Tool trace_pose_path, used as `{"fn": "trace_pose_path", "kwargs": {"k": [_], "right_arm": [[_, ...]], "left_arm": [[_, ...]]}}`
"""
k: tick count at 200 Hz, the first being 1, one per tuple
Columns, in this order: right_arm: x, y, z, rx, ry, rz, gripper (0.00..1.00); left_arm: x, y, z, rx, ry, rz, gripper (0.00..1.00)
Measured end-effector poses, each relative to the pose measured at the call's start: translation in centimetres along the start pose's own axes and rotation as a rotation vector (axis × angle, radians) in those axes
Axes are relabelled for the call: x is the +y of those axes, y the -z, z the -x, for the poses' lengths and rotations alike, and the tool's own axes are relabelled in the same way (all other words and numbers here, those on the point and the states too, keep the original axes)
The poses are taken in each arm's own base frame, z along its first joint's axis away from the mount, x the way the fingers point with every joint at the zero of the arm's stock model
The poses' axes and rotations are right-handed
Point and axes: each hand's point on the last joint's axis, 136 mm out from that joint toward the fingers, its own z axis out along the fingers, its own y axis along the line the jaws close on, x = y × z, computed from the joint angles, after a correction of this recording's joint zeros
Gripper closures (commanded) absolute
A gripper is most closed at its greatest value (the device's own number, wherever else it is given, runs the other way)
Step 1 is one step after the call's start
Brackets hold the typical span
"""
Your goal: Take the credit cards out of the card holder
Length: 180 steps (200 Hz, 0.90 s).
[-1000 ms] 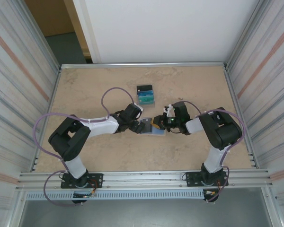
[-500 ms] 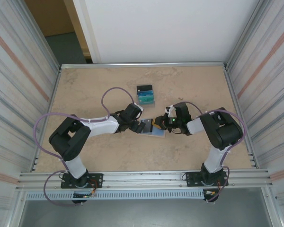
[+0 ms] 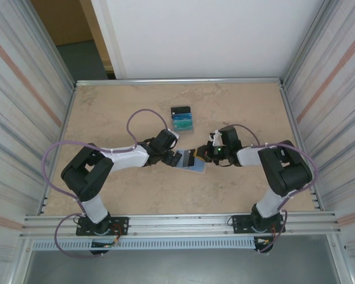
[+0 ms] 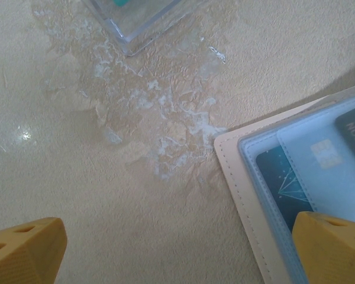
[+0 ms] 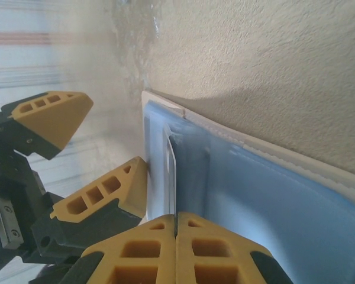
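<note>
The card holder (image 3: pixel 195 165) lies open on the table between both grippers, tan rim out, pale blue inside (image 5: pixel 272 207). My left gripper (image 3: pixel 175 158) is open; in its wrist view one yellow finger (image 4: pixel 334 248) rests on the holder's left end (image 4: pixel 242 177), the other (image 4: pixel 23 248) on bare table. A dark blue credit card (image 4: pixel 284 183) and a pale one with a chip (image 4: pixel 325 160) sit in the pockets. My right gripper (image 3: pixel 206 155) (image 5: pixel 176 222) is shut on a dark credit card (image 3: pixel 189 156), seen edge-on (image 5: pixel 170 171), partly drawn out of the holder.
A small pile of black, blue and teal pieces (image 3: pixel 181 119) lies just beyond the holder; its clear corner (image 4: pixel 136 23) shows in the left wrist view. Striped and white walls enclose the table on three sides. The left gripper's fingers (image 5: pixel 106 198) sit close to the right gripper.
The right arm has shifted rightward, and the dark card has slid further out of the holder. The left gripper has stayed on the holder.
</note>
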Motion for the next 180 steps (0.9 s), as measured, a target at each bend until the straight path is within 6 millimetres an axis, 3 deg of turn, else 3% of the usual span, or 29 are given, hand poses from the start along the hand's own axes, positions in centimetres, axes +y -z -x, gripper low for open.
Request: {"fn": "trace_pose_path", "kwargs": {"k": [98, 151, 180], "right_arm": [[-1.5, 2.3, 0.1, -0.017, 0.035, -0.134, 0.95], [-1.4, 2.2, 0.2, -0.016, 0.048, -0.150, 0.91], [-1.5, 2.1, -0.1, -0.012, 0.047, -0.161, 0.86]], "left_arm": [[-0.5, 0.9, -0.4, 0.022, 0.027, -0.039, 0.01], [-2.7, 1.9, 0.8, -0.034, -0.021, -0.095, 0.02], [-3.7, 1.2, 0.8, -0.022, -0.071, -0.095, 0.01]]}}
